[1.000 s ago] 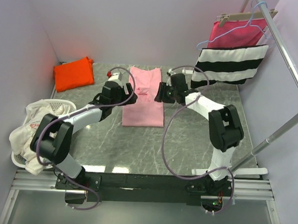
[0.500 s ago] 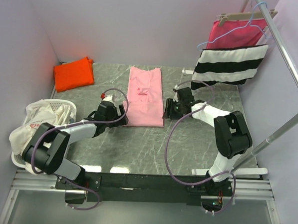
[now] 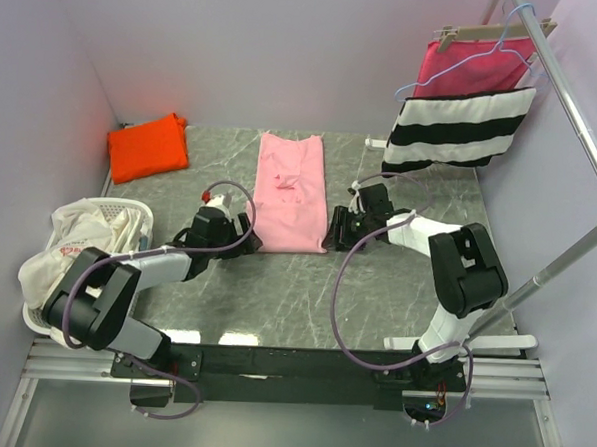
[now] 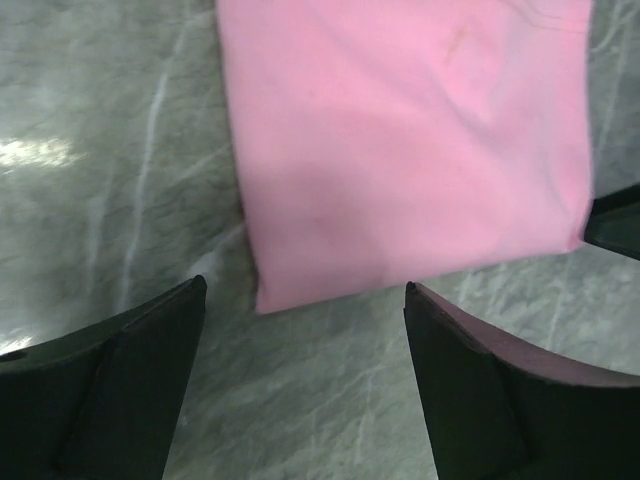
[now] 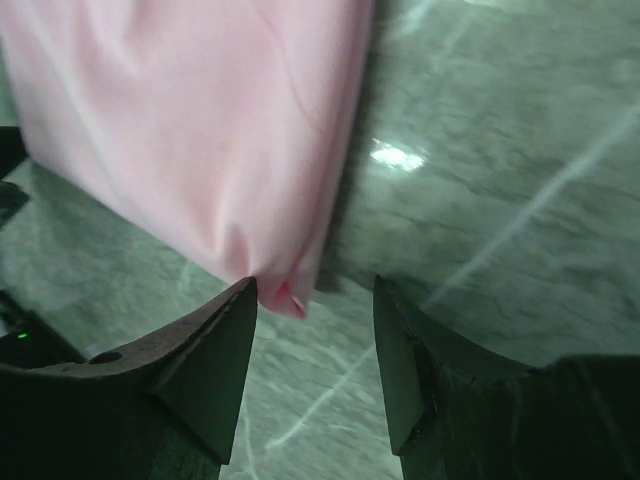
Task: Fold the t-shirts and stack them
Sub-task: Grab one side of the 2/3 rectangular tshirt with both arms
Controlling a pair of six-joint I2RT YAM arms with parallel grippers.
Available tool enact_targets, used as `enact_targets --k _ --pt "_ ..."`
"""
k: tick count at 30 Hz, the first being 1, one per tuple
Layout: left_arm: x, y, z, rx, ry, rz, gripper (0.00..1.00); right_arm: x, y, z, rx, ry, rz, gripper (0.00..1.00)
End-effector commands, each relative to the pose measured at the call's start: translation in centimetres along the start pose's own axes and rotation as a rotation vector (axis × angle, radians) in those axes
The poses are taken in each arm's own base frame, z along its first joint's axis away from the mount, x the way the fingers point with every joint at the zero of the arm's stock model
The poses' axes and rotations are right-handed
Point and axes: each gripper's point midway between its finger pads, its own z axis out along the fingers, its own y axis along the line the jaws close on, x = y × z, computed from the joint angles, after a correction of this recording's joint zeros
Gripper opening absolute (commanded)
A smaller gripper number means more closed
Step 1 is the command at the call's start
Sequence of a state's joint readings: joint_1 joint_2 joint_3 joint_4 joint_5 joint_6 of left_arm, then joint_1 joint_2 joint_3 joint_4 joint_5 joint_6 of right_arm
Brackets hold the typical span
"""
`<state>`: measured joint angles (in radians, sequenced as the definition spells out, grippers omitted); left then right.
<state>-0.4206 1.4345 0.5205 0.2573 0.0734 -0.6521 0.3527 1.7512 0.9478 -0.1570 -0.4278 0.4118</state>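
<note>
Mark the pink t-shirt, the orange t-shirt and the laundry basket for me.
pink t-shirt (image 3: 290,198): top external view, middle of its folded body.
orange t-shirt (image 3: 147,147): top external view, centre of the folded cloth.
laundry basket (image 3: 119,205): top external view, far rim.

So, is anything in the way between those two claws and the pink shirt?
Nothing visible. The left gripper and right gripper are both open at the pink t-shirt's near corners, with only bare table around them.

No lettering, brand, number or sign can be read on the pink t-shirt (image 3: 289,208) or anything around it; small marks are too fine to make out.
</note>
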Motion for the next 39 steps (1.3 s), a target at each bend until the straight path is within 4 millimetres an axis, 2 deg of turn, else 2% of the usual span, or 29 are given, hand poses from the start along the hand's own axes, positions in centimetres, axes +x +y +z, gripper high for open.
enact_targets --k 1,7,9,10,11,13,14,15,16,17,19,21,23,24,25,27,28,29,30,31,32,33,36,37,39 --pt "3.2 -0.7 0.6 0.09 0.107 -0.061 0.85 1.0 0.7 1.4 -0.09 0.044 0.068 0.57" --pt "4.7 -0.8 1.8 0.124 0.155 -0.089 0.79 1.1 1.1 2.9 -0.139 0.063 0.105 0.56" --pt "5.1 -0.6 2.1 0.123 0.171 -0.088 0.72 1.3 1.1 3.2 -0.147 0.077 0.115 0.52" --pt "5.3 -0.5 2.1 0.12 0.175 -0.086 0.67 1.3 0.9 3.3 -0.143 0.078 0.122 0.5" --pt "5.3 -0.3 2.1 0.111 0.174 -0.085 0.58 1.3 0.8 3.3 -0.136 0.077 0.125 0.4" --pt "5.5 0.1 1.8 0.09 0.179 -0.075 0.45 1.3 0.7 3.3 -0.126 0.069 0.121 0.28" --pt "5.5 0.3 1.6 0.082 0.18 -0.069 0.32 1.2 0.6 3.2 -0.121 0.063 0.118 0.22" --pt "5.2 0.3 1.4 0.076 0.166 -0.062 0.26 1.1 0.5 3.0 -0.116 0.053 0.112 0.11" --pt "5.4 0.6 1.1 0.067 0.17 -0.053 0.21 1.3 0.5 2.8 -0.114 0.054 0.111 0.06" --pt "5.7 0.9 0.9 0.054 0.183 -0.049 0.1 1.3 0.4 2.7 -0.111 0.049 0.104 0.0" --pt "5.8 1.1 0.3 0.047 0.187 -0.034 0.01 1.8 0.3 2.2 -0.1 0.049 0.099 0.0" --pt "6.1 0.3 -0.5 0.085 0.2 -0.042 0.01 1.9 0.5 1.3 -0.1 0.037 0.088 0.0" --pt "7.0 0.1 -1.3 0.089 0.231 -0.063 0.01 3.5 0.0 0.7 -0.087 0.055 0.102 0.0" --pt "7.0 -0.2 -2.0 0.094 0.23 -0.066 0.01 3.4 0.3 -0.1 -0.093 0.035 0.095 0.0" --pt "7.9 -0.1 -2.6 0.091 0.249 -0.077 0.01 4.9 -0.2 -0.4 -0.079 0.052 0.107 0.0" --pt "8.0 -0.6 -3.6 0.098 0.238 -0.079 0.01 5.6 0.1 -1.5 -0.089 0.039 0.114 0.0" --pt "8.8 -0.3 -4.1 0.072 0.262 -0.082 0.01 7.1 -0.3 -1.8 -0.079 0.062 0.126 0.0" --pt "9.2 -0.4 -4.4 0.07 0.269 -0.083 0.01 7.7 -0.2 -2.1 -0.083 0.064 0.134 0.0" --pt "9.1 -0.8 -4.9 0.08 0.262 -0.08 0.01 8.3 0.0 -2.6 -0.089 0.058 0.13 0.04" --pt "9.9 -1.0 -5.3 0.078 0.283 -0.081 0.03 8.8 0.1 -2.9 -0.091 0.067 0.132 0.09" --pt "9.8 -1.1 -5.6 0.079 0.271 -0.078 0.07 9.1 0.2 -3.1 -0.091 0.069 0.133 0.28" --pt "9.9 -1.3 -5.8 0.078 0.27 -0.079 0.14 9.3 0.3 -3.5 -0.093 0.06 0.127 0.35" --pt "10.1 -1.4 -6.3 0.072 0.264 -0.09 0.36 9.3 0.3 -4.2 -0.082 0.038 0.12 0.48" --pt "10.2 -1.4 -6.4 0.069 0.262 -0.094 0.5 9.5 0.1 -4.3 -0.069 0.041 0.123 0.51" --pt "10.2 -1.3 -6.6 0.066 0.256 -0.096 0.57 9.6 0.0 -4.5 -0.065 0.036 0.119 0.53"
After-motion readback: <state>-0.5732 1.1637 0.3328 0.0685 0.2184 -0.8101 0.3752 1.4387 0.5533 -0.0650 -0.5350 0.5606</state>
